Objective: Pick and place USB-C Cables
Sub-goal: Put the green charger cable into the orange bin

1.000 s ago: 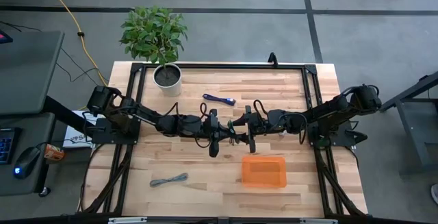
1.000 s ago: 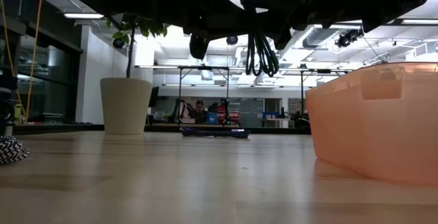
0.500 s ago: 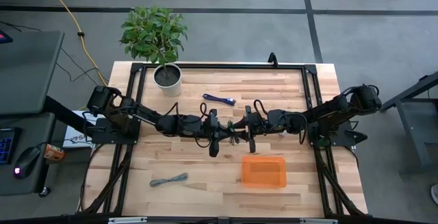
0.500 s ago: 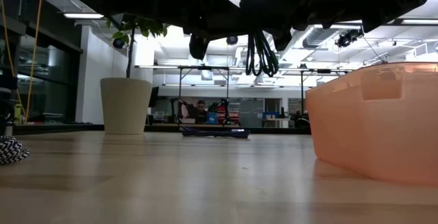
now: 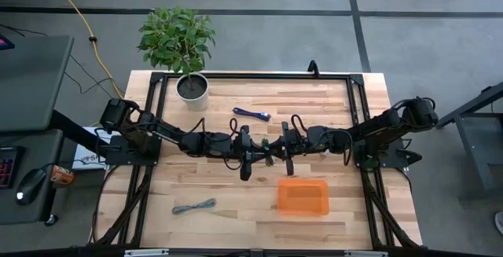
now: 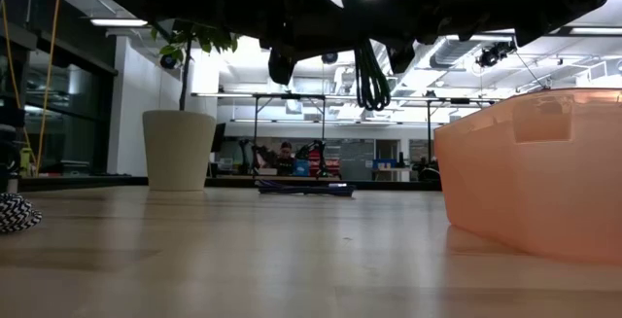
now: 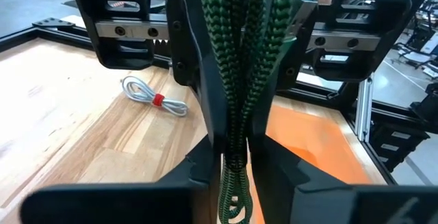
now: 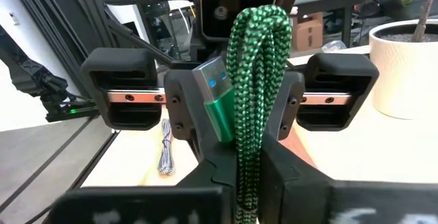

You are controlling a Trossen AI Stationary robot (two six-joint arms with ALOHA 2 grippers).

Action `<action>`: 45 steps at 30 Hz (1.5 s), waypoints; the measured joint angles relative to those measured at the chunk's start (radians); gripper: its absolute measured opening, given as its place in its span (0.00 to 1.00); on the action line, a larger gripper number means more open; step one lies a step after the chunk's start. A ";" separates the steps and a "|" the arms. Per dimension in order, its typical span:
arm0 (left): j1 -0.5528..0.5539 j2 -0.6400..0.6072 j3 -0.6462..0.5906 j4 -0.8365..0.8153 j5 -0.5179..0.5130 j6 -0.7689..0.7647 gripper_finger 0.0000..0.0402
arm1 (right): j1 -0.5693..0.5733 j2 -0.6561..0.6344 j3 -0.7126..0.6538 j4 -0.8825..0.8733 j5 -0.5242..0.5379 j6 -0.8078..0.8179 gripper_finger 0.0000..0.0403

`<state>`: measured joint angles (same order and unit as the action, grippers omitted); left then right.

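- Handover step, I judge: the green braided USB-C cable bundle (image 8: 254,80) hangs in mid-air over the wooden counter (image 5: 204,182), between the left gripper (image 5: 246,159) and right gripper (image 5: 284,153), which meet near the counter's centre.
- Both sets of fingers look pinched narrow on that bundle in the wrist views.
- Its long axis runs vertical, loops hanging down, green plug up by the right gripper.
- Next, I'd have one gripper let go, then carry it over the orange translucent plastic tray (image 5: 302,197) nearby.
- Dark blue cable (image 5: 251,114) and grey cable (image 5: 193,206) lie on the counter.
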<state>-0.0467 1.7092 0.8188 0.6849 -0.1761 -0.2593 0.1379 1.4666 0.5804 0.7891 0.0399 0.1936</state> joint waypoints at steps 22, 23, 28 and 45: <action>-0.014 -0.404 -0.273 -0.112 -0.234 0.062 0.52 | 0.070 -0.233 -0.070 -0.262 0.193 -0.043 0.01; -0.013 -0.447 -0.309 -0.087 -0.237 0.062 0.52 | 0.076 -0.260 -0.091 -0.259 0.212 -0.044 0.01; -0.019 -0.649 -0.447 -0.025 -0.243 0.083 0.52 | 0.101 -0.443 -0.206 -0.242 0.318 -0.045 0.01; -0.087 -0.761 -0.509 0.038 -0.250 0.201 0.52 | 0.140 -0.655 -0.341 -0.137 0.330 -0.090 0.01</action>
<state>-0.1337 0.9482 0.3103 0.7231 -0.4258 -0.0585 0.2779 0.8116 0.2389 0.6521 0.3699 0.1040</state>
